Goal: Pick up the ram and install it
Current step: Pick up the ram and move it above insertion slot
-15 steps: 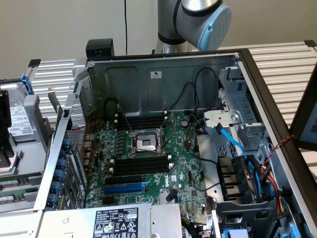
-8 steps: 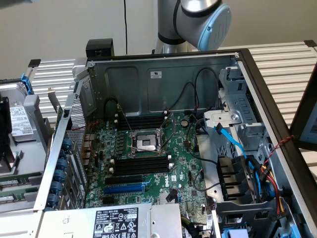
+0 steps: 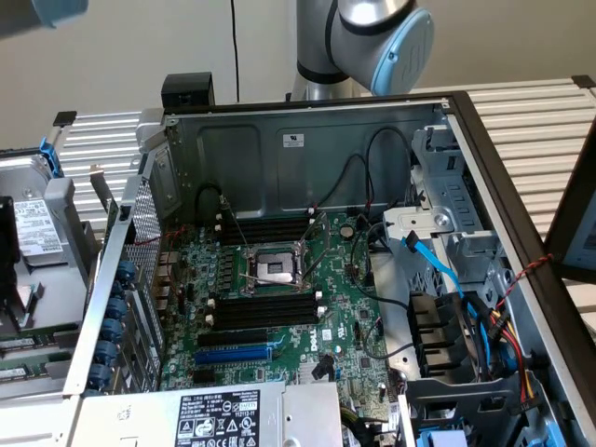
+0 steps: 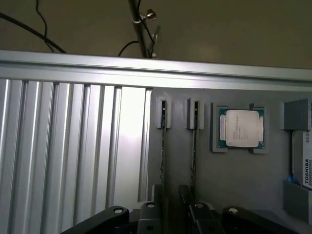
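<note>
Exterior view: one open PC case on the slatted bench. One motherboard; one CPU socket between two banks of black memory slots.

Wrist view: gripper low over grey fixture, jaws apart and empty. Two sticks stand edge-on, the ram and second ram. One loose CPU sits beside them.

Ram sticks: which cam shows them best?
Wrist view. Two ram sticks stand edge-on in grey clips beside the processor. The exterior view looks into the open case at the motherboard and its black slots.
</note>
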`<state>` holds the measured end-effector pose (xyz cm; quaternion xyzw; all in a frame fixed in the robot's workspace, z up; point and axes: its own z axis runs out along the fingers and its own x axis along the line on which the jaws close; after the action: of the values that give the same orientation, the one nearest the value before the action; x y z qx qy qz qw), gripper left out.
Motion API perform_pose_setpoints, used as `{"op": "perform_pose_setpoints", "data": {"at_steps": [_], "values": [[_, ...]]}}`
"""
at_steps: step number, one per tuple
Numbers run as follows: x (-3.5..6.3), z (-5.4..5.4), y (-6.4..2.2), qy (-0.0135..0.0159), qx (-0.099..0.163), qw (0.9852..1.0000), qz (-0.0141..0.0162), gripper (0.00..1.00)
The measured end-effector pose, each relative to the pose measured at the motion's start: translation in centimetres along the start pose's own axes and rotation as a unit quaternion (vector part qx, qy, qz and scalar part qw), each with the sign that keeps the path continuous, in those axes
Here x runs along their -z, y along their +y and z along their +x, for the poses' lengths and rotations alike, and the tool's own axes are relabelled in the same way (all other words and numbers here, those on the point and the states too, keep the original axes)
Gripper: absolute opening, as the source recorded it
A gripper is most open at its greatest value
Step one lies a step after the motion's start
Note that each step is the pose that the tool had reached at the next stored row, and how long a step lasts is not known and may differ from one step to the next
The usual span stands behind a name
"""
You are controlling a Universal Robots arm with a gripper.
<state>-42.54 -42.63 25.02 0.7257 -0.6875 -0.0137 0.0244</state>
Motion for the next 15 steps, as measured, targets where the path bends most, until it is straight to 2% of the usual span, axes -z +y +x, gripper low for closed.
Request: {"op": "perform_pose_setpoints", "data": {"at_steps": [15], "values": [[-2.71, 0.0, -0.45, 0.0000, 0.000, 1.0000, 0.0000, 0.28]]}}
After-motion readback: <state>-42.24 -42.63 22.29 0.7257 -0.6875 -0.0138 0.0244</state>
